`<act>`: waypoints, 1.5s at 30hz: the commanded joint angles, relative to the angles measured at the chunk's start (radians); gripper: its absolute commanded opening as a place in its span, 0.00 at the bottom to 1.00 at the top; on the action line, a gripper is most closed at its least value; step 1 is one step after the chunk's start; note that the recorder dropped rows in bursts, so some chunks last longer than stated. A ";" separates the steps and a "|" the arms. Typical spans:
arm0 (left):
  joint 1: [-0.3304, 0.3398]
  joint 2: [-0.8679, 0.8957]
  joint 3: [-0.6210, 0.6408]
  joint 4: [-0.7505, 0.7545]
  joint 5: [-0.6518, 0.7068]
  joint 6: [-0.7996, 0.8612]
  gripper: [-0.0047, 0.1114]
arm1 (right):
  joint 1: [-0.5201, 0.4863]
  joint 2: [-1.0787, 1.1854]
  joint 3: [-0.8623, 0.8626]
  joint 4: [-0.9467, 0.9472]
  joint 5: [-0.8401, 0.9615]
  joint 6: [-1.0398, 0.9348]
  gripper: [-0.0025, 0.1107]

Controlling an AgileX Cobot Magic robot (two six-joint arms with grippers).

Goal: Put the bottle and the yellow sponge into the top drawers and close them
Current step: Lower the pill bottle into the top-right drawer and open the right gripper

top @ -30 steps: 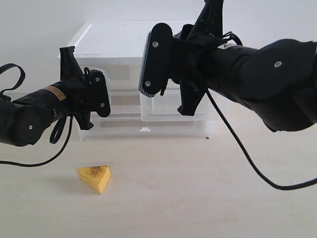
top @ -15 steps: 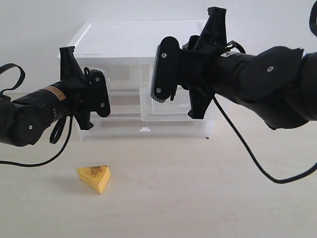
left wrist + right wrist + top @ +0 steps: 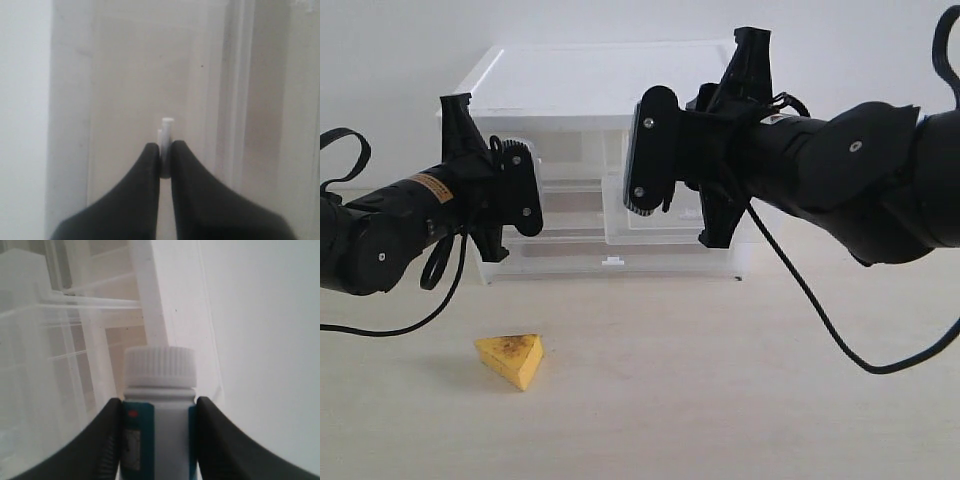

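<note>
Pincers first: my left pincer (image 3: 165, 152) is pressed together on the small white tab handle (image 3: 167, 126) of the left top drawer (image 3: 125, 75), and the tab pokes out just past the black fingertips (image 3: 150, 157). In the exterior view that arm sits at the left front of the translucent drawer unit (image 3: 560, 80), level with its upper row.

My right pincer (image 3: 159, 407) is clamped on the bottle (image 3: 160, 372), with one black finger on each side of the teal-and-white label. The white ribbed cap points away from my wrist, toward the unit's clear plastic walls. From outside, the bottle is hidden behind my right arm, which hangs before the unit's right half, above the surface (image 3: 720, 400).

The right top drawer (image 3: 620, 225) looks drawn out, though I cannot be sure through the clear plastic.

The yellow sponge (image 3: 510, 360) lies alone on the surface, well in front of the unit and below my left arm. Neither pincer touches it.
</note>
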 commanded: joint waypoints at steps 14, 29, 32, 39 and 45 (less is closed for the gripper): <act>0.012 0.005 -0.035 -0.033 -0.128 -0.021 0.07 | -0.004 -0.004 -0.003 0.014 -0.018 -0.004 0.45; 0.012 0.005 -0.035 -0.033 -0.128 -0.021 0.07 | -0.002 -0.011 -0.003 0.001 -0.136 -0.004 0.45; 0.012 0.005 -0.035 -0.033 -0.128 -0.021 0.07 | -0.002 -0.037 -0.003 0.064 -0.155 -0.004 0.37; 0.012 0.005 -0.035 -0.033 -0.128 -0.021 0.07 | 0.000 -0.124 -0.003 0.215 -0.128 0.377 0.14; 0.012 0.005 -0.035 -0.033 -0.128 -0.026 0.07 | 0.000 -0.165 0.002 0.490 -0.013 0.485 0.33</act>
